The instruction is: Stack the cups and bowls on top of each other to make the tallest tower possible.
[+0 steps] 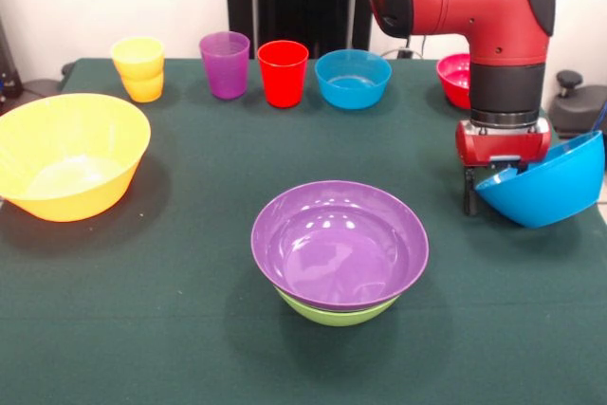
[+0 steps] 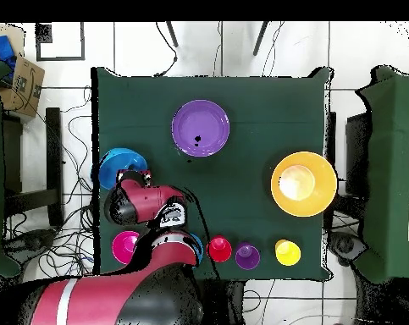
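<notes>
At the rim of the large blue bowl (image 1: 550, 187), tilted steeply, at the right side of the front view, beside the red-pink small bowl (image 1: 455, 78). Gripper (image 1: 495, 177) apparently open at that rim, though fingers mostly hidden behind the bowl wall, so not fully sure. Tower (image 1: 339, 253) so far only two pieces: purple bowl (image 1: 339, 242) nested in the green bowl (image 1: 337, 312), near the table's middle and well apart from the gripper. Yellow bowl (image 1: 66, 154) alone at the left; orange-yellow cups (image 1: 139, 68), purple cup (image 1: 226, 64), red cup (image 1: 283, 71) and translucent blue small bowl (image 1: 353, 78) in a row at the far edge. To do this step well: carry across high enough to clear the purple rim, level the blue bowl before lowering, centre over the purple one, lower slowly, release only when seated. Risk: a tilted release could tip or slide off.
</notes>
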Tool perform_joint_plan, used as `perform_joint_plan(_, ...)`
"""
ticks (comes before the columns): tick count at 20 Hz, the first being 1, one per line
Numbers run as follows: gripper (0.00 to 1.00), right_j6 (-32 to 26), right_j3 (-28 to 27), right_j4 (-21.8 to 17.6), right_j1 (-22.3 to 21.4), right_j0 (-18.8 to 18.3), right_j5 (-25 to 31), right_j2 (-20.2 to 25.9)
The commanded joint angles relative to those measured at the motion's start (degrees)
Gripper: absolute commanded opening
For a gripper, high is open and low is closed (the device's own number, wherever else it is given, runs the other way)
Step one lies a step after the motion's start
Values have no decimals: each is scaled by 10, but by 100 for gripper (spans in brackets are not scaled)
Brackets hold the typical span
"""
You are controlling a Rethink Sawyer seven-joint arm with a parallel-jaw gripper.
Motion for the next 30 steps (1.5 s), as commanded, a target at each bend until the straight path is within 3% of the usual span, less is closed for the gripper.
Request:
perform_joint_plan(1,100,57,-21,-34,114,-4,-22,44)
perform_joint_plan(11,100,73,-4,-24,88,-6,-12,46)
perform_joint_plan(22,100,26,6,-35,28,-70,100,83)
perform_joint_plan(30,100,13,15,-35,-4,-89,151,93)
